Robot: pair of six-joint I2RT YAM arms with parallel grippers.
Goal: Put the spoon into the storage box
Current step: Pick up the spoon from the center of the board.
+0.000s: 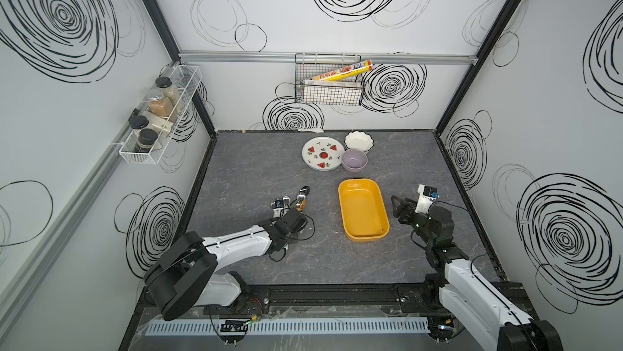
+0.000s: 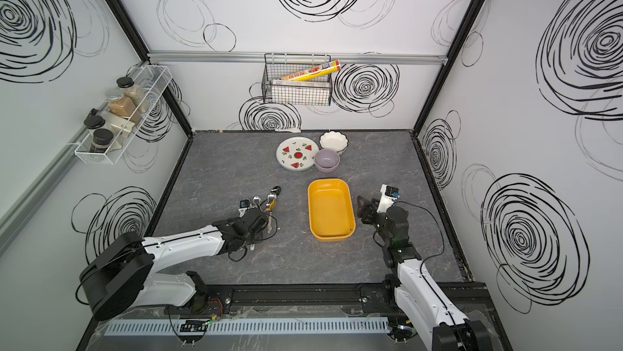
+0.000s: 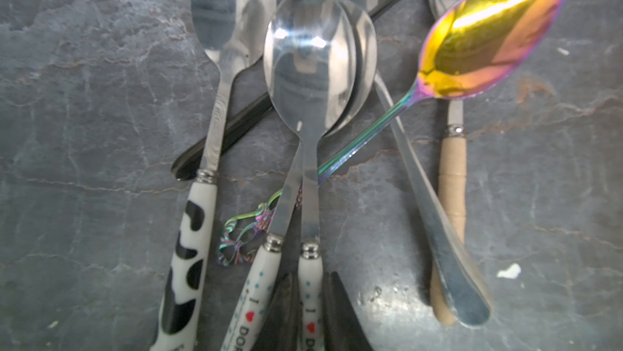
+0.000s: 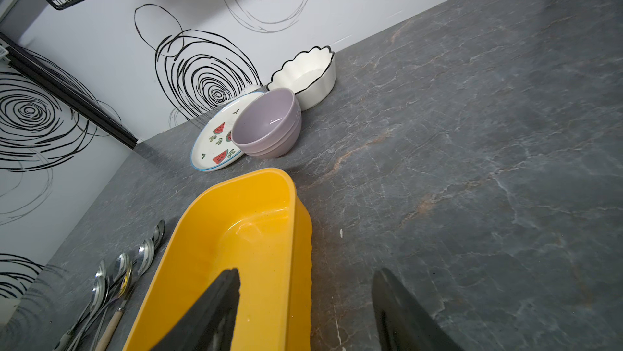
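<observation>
Several spoons lie in a loose pile (image 1: 296, 197) (image 2: 266, 197) on the dark table, left of the storage box. One steel spoon (image 3: 310, 55) has a white dotted handle with a red heart. My left gripper (image 3: 310, 278) (image 1: 293, 212) is shut on that handle, one finger against each side. The spoon rests on the pile. The mustard-yellow storage box (image 1: 363, 209) (image 2: 331, 209) (image 4: 236, 231) is empty. My right gripper (image 4: 306, 275) (image 1: 397, 207) stands open beside the box's right wall and holds nothing.
A cow-patterned spoon (image 3: 188, 248), an iridescent spoon (image 3: 488, 32) and a wooden-handled spoon (image 3: 451, 180) crowd the held one. Behind the box stand a watermelon plate (image 1: 323, 153), a lilac bowl (image 1: 354, 160) and a white scalloped bowl (image 1: 359, 140).
</observation>
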